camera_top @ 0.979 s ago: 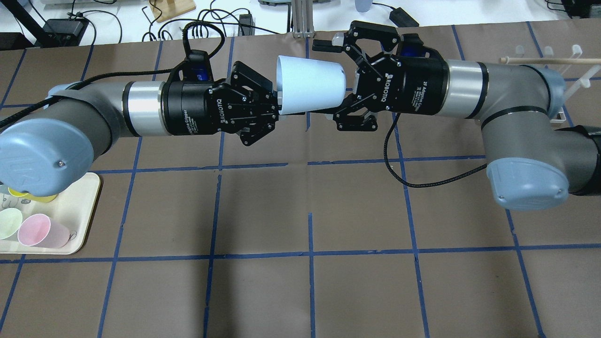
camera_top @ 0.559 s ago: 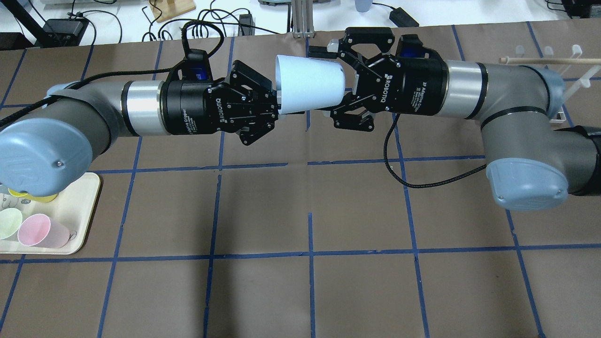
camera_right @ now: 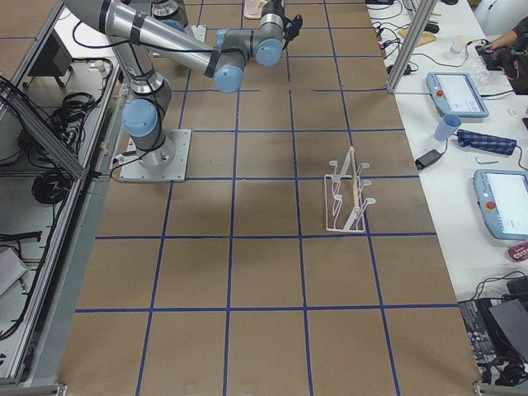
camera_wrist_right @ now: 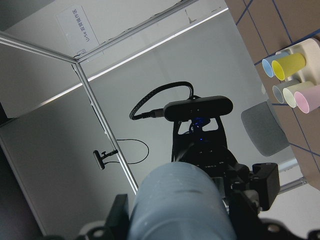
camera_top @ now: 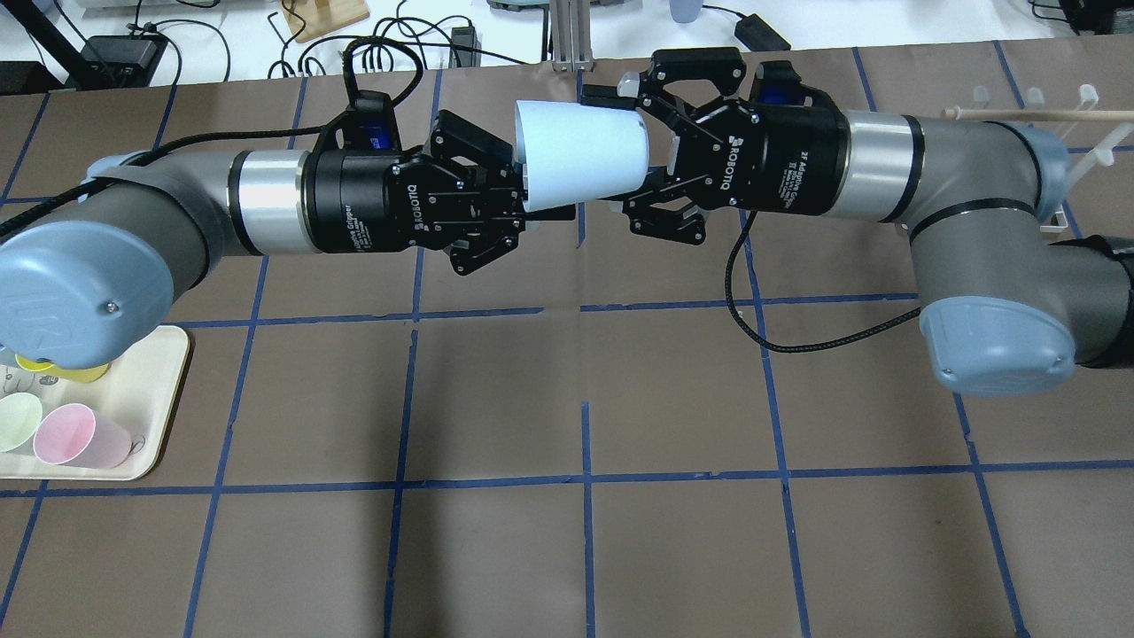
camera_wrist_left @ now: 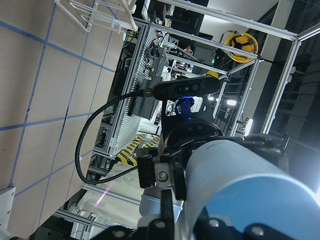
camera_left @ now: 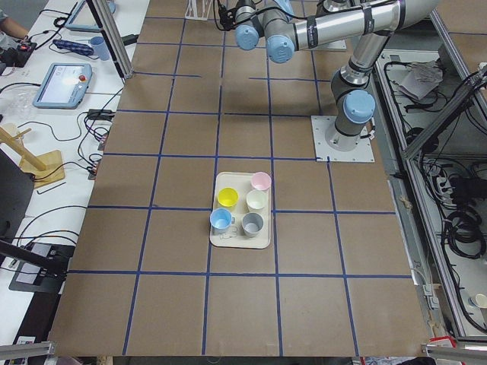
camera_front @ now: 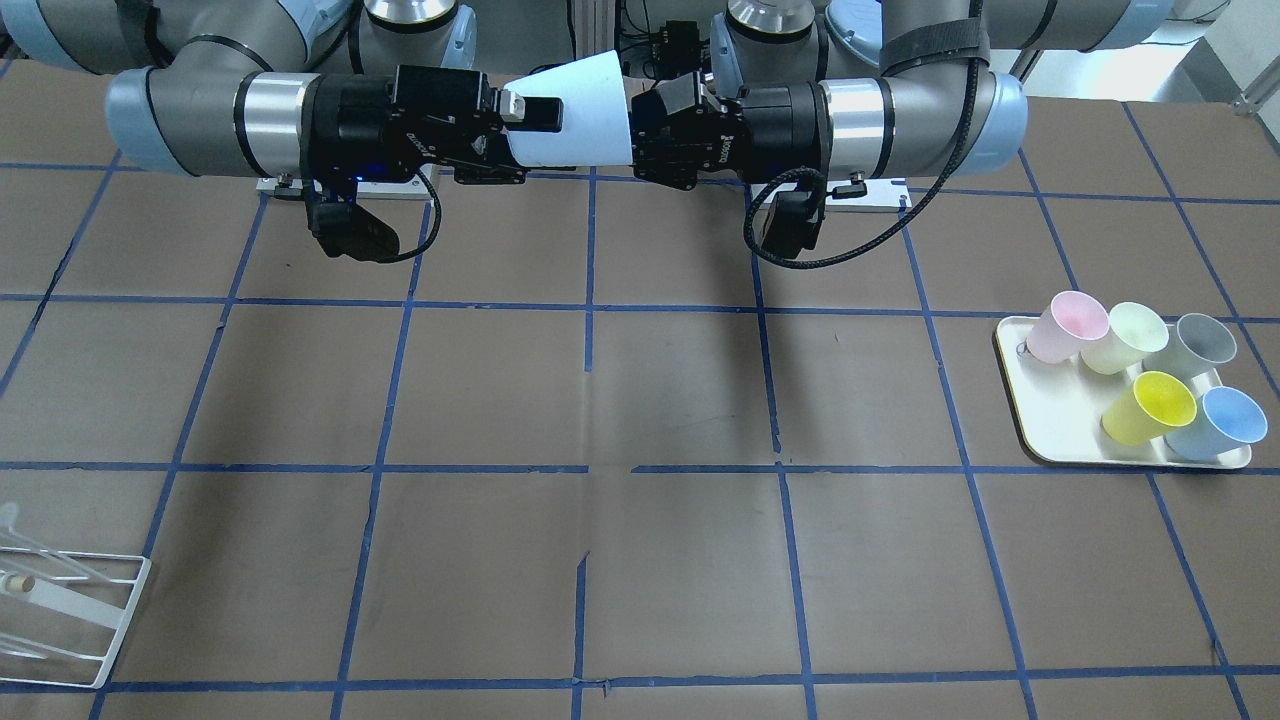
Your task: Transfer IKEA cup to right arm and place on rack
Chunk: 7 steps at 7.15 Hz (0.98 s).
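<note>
The pale-blue IKEA cup [camera_top: 580, 155] hangs on its side in the air between both grippers, over the far middle of the table; it also shows in the front view [camera_front: 575, 110]. My left gripper [camera_top: 523, 190] is opening at its rim. My right gripper [camera_top: 617, 148] has its jaws closed against the narrow base end from two sides. The left wrist view shows the cup's wall [camera_wrist_left: 240, 190] with the right gripper behind it. The right wrist view shows the cup's base [camera_wrist_right: 180, 205]. The white wire rack [camera_right: 348, 196] stands on the table at my right, empty.
A cream tray [camera_front: 1040, 420] at my left holds several cups: a second blue one [camera_front: 1225, 420], a yellow one [camera_front: 1155, 405], a grey one [camera_front: 1200, 343], a pink one [camera_front: 1070, 325] and a pale-green one [camera_front: 1125, 335]. The brown gridded table lies below the arms.
My right gripper has moved in over the cup's base and its jaws have closed onto it. The cup has hardly moved. My left gripper has begun to open at the rim.
</note>
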Available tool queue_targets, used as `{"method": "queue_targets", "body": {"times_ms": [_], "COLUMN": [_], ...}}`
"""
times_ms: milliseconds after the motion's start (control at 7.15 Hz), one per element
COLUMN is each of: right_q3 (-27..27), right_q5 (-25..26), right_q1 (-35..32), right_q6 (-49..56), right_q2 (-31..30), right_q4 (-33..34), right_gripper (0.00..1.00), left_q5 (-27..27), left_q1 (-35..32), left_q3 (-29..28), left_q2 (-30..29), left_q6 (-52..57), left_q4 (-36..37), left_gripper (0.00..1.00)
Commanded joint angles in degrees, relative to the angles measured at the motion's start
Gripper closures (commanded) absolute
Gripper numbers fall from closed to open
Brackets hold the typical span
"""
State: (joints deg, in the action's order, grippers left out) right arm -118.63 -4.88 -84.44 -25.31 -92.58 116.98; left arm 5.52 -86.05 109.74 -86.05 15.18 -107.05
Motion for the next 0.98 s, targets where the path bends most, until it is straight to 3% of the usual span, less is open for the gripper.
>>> {"method": "queue_targets", "body": {"times_ms": [0,280,559,839], "right_q3": [0.15,0.24,0.15,0.24], "right_q5": [-0.05,-0.05,-0.05,-2.22], "right_q1": [0.15,0.50,2.35,3.92], "right_q6": [-0.09,0.00,-0.09,-2.09], "right_q2": [0.12,0.21,0.21,0.21], "right_q4": [0.00,-0.08,-0.09,-0.09], "right_gripper": [0.33,0.32,0.32,0.33], "left_q5": [0.02,0.11,0.28,11.99], "left_q1": [0.10,0.54,1.67,8.33], "left_q3": [-0.22,-0.92,-1.63,-3.38], "left_q2": [0.00,0.61,0.79,0.97], "left_q6": [0.02,-7.57,-15.86,-16.59], "left_q4": [0.00,0.78,8.39,10.10], "left_gripper": [0.01,0.00,0.00,0.00]}}
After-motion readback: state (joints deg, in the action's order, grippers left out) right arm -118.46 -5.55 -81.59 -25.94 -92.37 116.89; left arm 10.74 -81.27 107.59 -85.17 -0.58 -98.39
